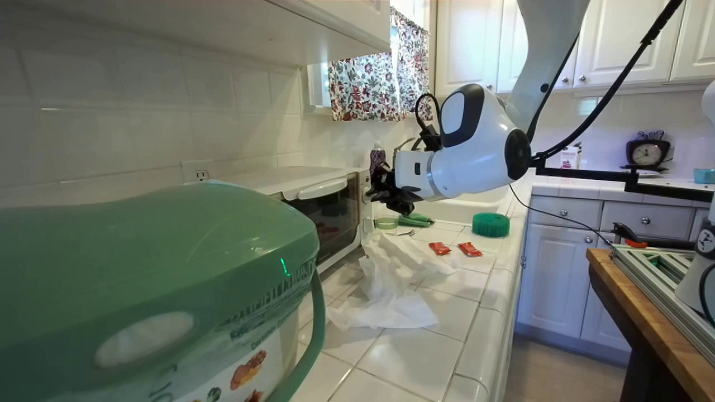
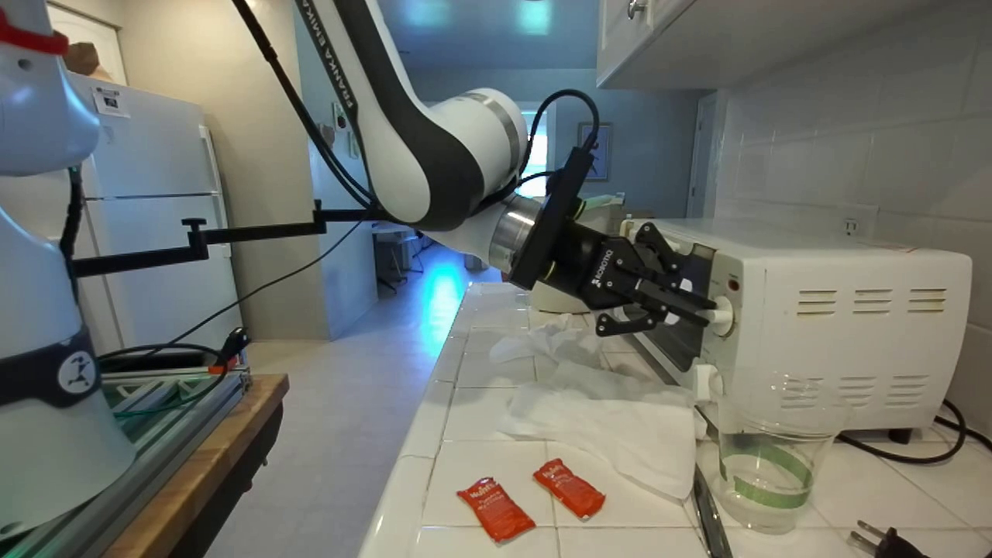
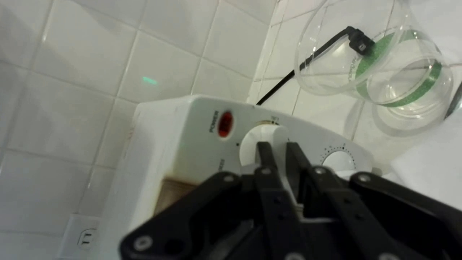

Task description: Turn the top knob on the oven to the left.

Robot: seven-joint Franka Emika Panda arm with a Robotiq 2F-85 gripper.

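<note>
Where the white oven (image 2: 821, 341) stands on the tiled counter (image 2: 473, 411), its top knob (image 3: 253, 144) sits just beside the oven's red power light (image 3: 225, 124), and the gripper (image 3: 280, 151) is clamped on that knob — fingers (image 3: 267, 155) on either side of its ridge. A clear cup (image 2: 771, 465) stands near the oven's knob end; crumpled white paper (image 2: 612, 422) lies in front of the oven, two red packets (image 2: 496, 509) farther out from it — and a green-lidded container (image 1: 167, 262) stands by the oven's opposite end.
</note>
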